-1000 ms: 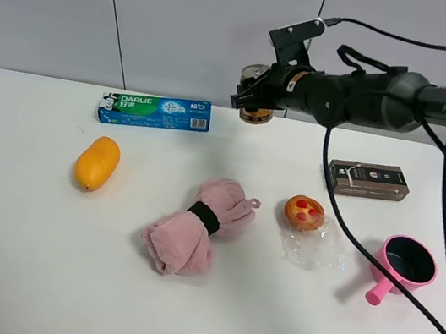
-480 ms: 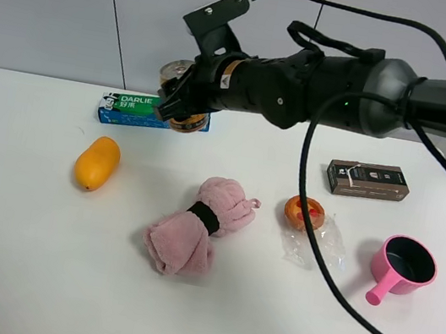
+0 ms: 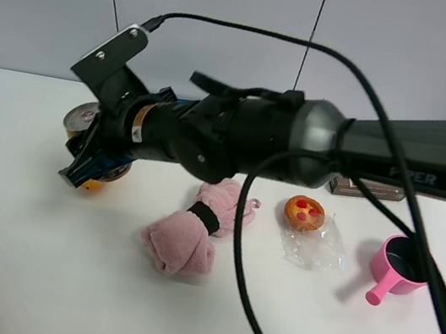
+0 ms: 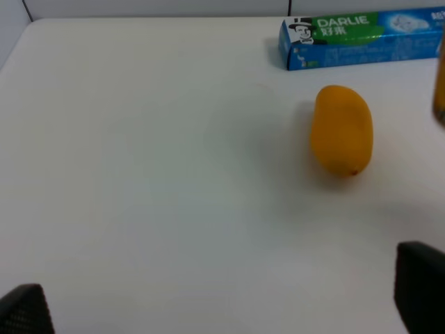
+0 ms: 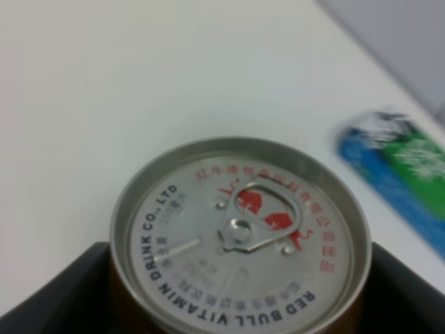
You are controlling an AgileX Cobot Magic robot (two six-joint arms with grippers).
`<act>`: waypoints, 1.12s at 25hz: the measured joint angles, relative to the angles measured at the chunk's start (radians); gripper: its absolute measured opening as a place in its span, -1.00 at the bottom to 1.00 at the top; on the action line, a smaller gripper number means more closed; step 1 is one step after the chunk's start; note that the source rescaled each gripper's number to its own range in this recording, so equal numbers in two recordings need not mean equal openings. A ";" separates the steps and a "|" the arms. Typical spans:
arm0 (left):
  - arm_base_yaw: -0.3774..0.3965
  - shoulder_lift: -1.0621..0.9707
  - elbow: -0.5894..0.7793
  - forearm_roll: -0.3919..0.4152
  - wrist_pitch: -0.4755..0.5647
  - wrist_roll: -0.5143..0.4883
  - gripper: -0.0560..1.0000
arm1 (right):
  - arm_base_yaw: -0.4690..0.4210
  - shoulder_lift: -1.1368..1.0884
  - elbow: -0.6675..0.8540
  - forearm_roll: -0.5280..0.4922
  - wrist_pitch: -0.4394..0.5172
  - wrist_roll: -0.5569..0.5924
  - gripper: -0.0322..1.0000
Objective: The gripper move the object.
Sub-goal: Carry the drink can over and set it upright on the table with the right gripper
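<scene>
Inside the right end effector, the can sits mostly hidden.

R arm far left, tool clamping can

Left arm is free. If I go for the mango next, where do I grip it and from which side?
Grip the mango across its narrow middle, coming down from above. It lies on its side and is oblong, so the short axis should fit the jaws; the rounded ends would likely slip. The toothpaste box sits near one end, so a top approach stays clear.
</scene>
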 joint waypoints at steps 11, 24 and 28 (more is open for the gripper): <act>0.000 0.000 0.000 0.000 0.000 0.000 1.00 | 0.037 0.189 0.001 -0.116 -0.281 0.009 -0.93; 0.000 0.000 0.000 0.000 0.000 0.000 1.00 | 0.037 0.314 0.001 -0.369 -0.483 0.165 -0.93; 0.000 0.000 0.000 0.000 0.000 0.000 1.00 | 0.037 0.330 0.001 -0.415 -0.484 0.192 -0.93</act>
